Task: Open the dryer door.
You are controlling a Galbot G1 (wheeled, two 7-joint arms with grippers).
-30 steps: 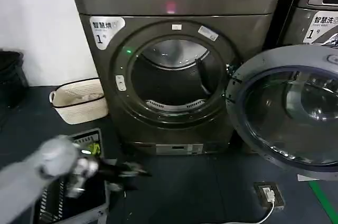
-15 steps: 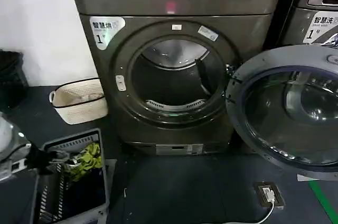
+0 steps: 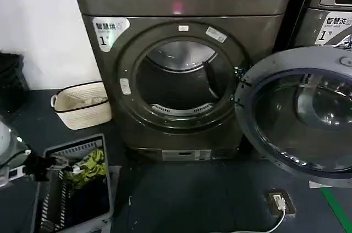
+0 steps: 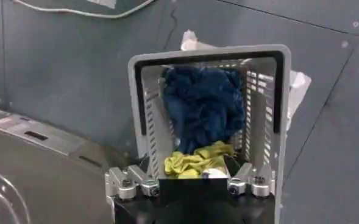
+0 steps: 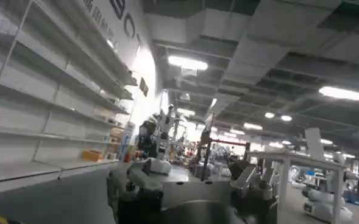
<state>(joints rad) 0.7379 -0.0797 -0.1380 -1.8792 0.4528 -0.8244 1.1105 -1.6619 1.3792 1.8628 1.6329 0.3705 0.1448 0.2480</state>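
Left tool (image 3: 52, 162) sits low at the robot's left, over the grey laundry basket (image 3: 104, 189) on the floor; whether its fingers are spread or closed cannot be told. The right tool's (image 5: 191, 195) state likewise cannot be told. The dryer door (image 3: 300, 115) lies up and well to the right of the left tool, already swung wide, drum mouth (image 3: 179, 82) exposed. Judgement: task appears complete.

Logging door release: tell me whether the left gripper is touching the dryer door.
Apart. The head view shows the left gripper low over the laundry basket, while the dryer door hangs swung open far to the right, with dark floor between them.
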